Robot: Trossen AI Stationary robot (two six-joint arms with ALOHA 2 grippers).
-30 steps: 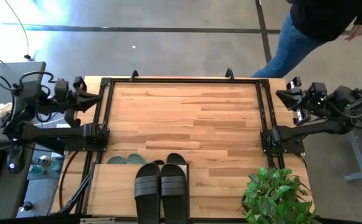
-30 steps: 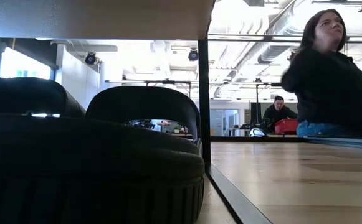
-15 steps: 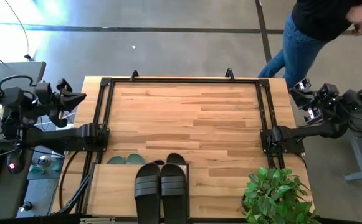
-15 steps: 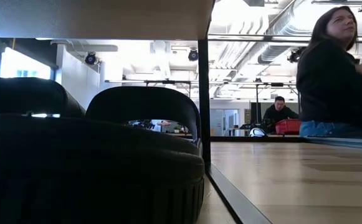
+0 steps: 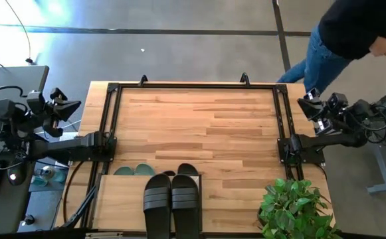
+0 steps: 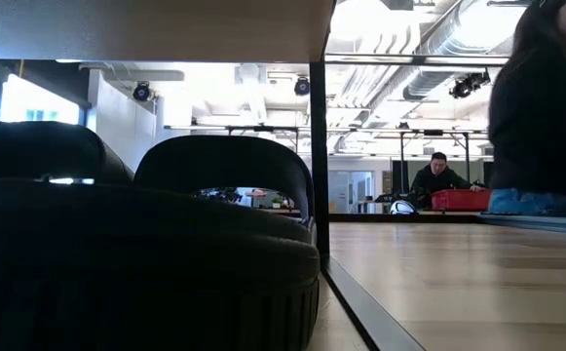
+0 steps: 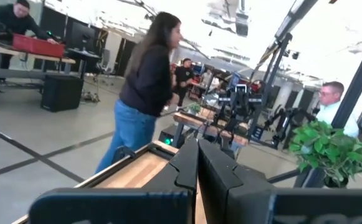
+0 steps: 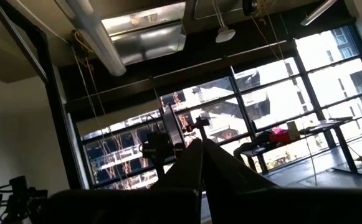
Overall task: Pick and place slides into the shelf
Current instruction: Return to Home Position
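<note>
The left gripper [image 5: 74, 105] has withdrawn past the bench [image 5: 199, 126] left edge and the right gripper [image 5: 304, 102] sits beside the right edge, both with jaws pressed together and empty, while the slides [image 5: 171, 199] rest in the shelf [image 5: 121, 204], so placement appears complete.

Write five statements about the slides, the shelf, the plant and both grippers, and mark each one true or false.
1. A pair of black rubber slide sandals lies on the top board of the low light-wood shelf. True.
2. The sage-green rubber slides lie on the shelf's top board. False: only their toes show, poking out from under it.
3. The left gripper holds a black slide. False: it is shut on nothing, just off the wooden table's left edge.
4. The right gripper is shut and empty at the table's right edge. True.
5. The leafy green plant stands on the shelf. False: it stands apart, to the shelf's right.
</note>
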